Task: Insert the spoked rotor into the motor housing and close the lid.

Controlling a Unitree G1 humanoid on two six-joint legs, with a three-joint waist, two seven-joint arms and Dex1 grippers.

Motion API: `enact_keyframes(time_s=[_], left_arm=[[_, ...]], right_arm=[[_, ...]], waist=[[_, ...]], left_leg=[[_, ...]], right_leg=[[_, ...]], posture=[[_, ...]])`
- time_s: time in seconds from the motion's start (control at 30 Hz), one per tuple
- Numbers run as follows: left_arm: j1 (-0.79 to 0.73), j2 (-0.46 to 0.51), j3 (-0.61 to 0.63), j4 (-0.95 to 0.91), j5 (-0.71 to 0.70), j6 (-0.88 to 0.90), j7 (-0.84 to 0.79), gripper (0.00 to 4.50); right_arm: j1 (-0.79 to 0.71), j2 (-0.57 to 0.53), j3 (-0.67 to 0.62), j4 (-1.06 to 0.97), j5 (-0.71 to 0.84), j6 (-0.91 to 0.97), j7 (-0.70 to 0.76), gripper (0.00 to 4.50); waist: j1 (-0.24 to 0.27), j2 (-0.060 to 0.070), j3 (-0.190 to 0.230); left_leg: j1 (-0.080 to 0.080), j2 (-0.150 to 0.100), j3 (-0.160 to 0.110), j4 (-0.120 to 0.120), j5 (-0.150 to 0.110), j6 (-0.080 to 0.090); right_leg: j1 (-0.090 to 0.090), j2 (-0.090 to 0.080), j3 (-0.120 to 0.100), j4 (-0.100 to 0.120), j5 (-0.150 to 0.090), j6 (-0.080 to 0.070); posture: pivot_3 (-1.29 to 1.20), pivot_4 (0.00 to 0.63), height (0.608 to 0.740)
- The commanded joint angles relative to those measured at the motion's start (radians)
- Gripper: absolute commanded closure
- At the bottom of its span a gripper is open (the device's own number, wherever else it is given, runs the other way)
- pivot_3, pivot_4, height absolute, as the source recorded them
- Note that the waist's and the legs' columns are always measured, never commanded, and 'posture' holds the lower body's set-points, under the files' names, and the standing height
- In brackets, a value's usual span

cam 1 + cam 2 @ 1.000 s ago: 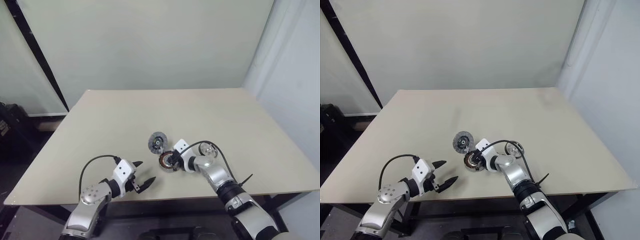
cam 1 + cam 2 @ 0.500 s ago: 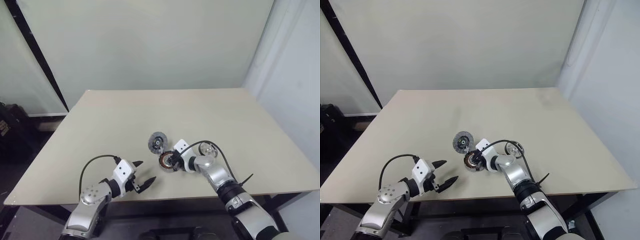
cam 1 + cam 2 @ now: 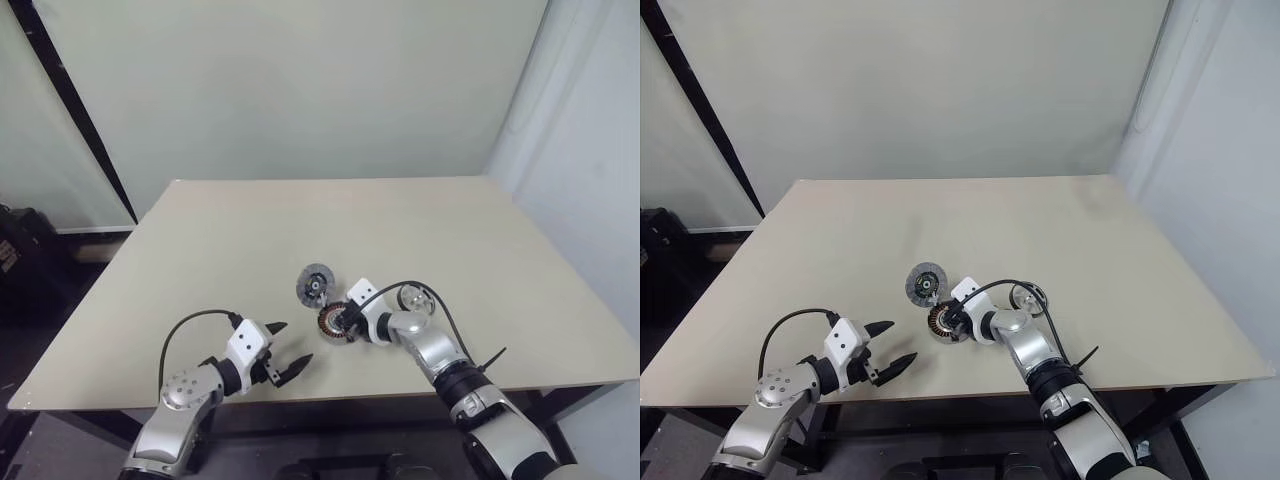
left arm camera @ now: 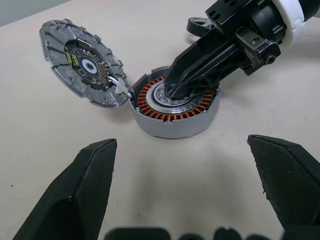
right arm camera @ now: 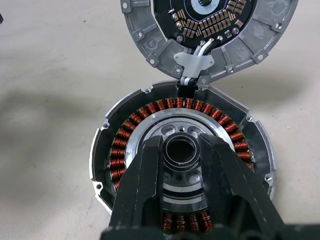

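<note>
My right claw [image 5: 181, 165] grips the hub inside the motor housing [image 4: 175, 107], lid [image 4: 82, 62] open alongside; left claw [image 3: 285, 348] gapes wide.

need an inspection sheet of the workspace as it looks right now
surface: beige table, bare apart from the parts
job's things: motor housing flat on the table; lid open, tilted beside it, joined by white wires; spoked rotor lying behind the right arm
clutter: nothing seen
grippers: right gripper closed on the housing's central hub; left gripper open, empty, clear of the parts
cables: black cable looped at each wrist
surroundings: pale wall, curtain on the right
</note>
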Motion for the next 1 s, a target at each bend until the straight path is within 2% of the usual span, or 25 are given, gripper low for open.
enact_keyframes(time_s=[0.03, 0.07, 0.27, 0.3, 0.33, 0.4, 0.7, 0.73, 1.0], left_arm=[[-0.015, 0.003, 0.010, -0.035, -0.008, -0.007, 0.003, 0.00], [-0.015, 0.003, 0.010, -0.036, -0.008, -0.007, 0.003, 0.00], [-0.014, 0.002, 0.009, -0.043, -0.009, -0.002, 0.005, 0.00], [-0.014, 0.001, 0.008, -0.044, -0.009, -0.001, 0.006, 0.00], [-0.015, 0.001, 0.008, -0.044, -0.009, 0.000, 0.006, 0.00], [-0.017, -0.001, 0.007, -0.045, -0.009, 0.002, 0.007, 0.00], [-0.018, -0.005, 0.002, -0.062, -0.009, 0.014, 0.011, 0.00], [-0.015, -0.004, 0.002, -0.067, -0.009, 0.016, 0.011, 0.00], [0.004, 0.001, 0.006, -0.100, -0.011, 0.032, 0.017, 0.00]], right_arm=[[-0.010, 0.004, -0.008, -0.020, -0.002, 0.014, 0.002, 2.97], [-0.009, 0.005, -0.010, -0.025, 0.001, 0.017, 0.002, 2.77], [0.004, 0.016, -0.044, -0.120, 0.049, 0.073, 0.017, 0.75], [0.007, 0.017, -0.047, -0.137, 0.055, 0.084, 0.021, 0.75], [0.010, 0.018, -0.053, -0.158, 0.062, 0.097, 0.024, 0.83], [0.016, 0.017, -0.057, -0.195, 0.071, 0.116, 0.025, 1.25], [0.015, 0.029, -0.035, -0.139, 0.029, 0.090, -0.036, 4.36], [0.012, 0.034, -0.035, -0.121, 0.023, 0.082, -0.051, 4.47], [-0.006, 0.048, -0.028, -0.001, -0.019, 0.039, -0.121, 4.47]], waist=[[0.000, 0.000, 0.000], [0.000, 0.000, 0.000], [0.001, 0.000, 0.000], [0.000, 0.000, 0.000], [0.000, 0.000, 0.000], [0.000, 0.000, 0.000], [0.000, 0.000, 0.000], [0.000, 0.000, 0.000], [-0.001, 0.000, 0.000]], left_leg=[[0.000, 0.000, 0.000, 0.000, 0.000, 0.000], [0.000, 0.000, 0.000, 0.000, 0.000, 0.000], [0.000, 0.000, 0.000, 0.000, 0.000, 0.000], [0.000, 0.000, 0.000, 0.000, 0.000, 0.000], [-0.001, 0.000, 0.000, 0.000, 0.000, 0.000], [-0.001, 0.000, 0.000, 0.000, 0.000, 0.000], [0.000, 0.000, 0.000, -0.001, 0.000, 0.000], [-0.001, 0.000, 0.000, -0.001, 0.000, 0.000], [0.001, 0.000, 0.001, -0.001, 0.000, 0.000]], right_leg=[[0.000, 0.000, 0.000, 0.000, 0.000, 0.000], [0.000, 0.000, 0.000, 0.000, 0.000, 0.000], [0.000, 0.000, 0.000, 0.000, 0.000, 0.000], [0.000, 0.000, 0.000, 0.000, 0.000, 0.000], [-0.001, 0.000, 0.000, 0.000, 0.000, 0.000], [-0.001, 0.000, 0.000, 0.000, 0.000, 0.000], [-0.001, 0.000, 0.000, 0.000, 0.000, 0.000], [-0.001, 0.000, 0.000, 0.000, 0.000, 0.000], [0.000, 0.000, 0.000, 0.000, 0.000, 0.000]], posture=[[0.00, 0.000, 0.740], [0.00, 0.000, 0.740], [0.00, 0.000, 0.740], [0.00, 0.000, 0.740], [0.00, 0.000, 0.740], [0.00, 0.000, 0.740], [0.00, 0.000, 0.740], [0.00, 0.000, 0.740], [0.00, 0.000, 0.740]])
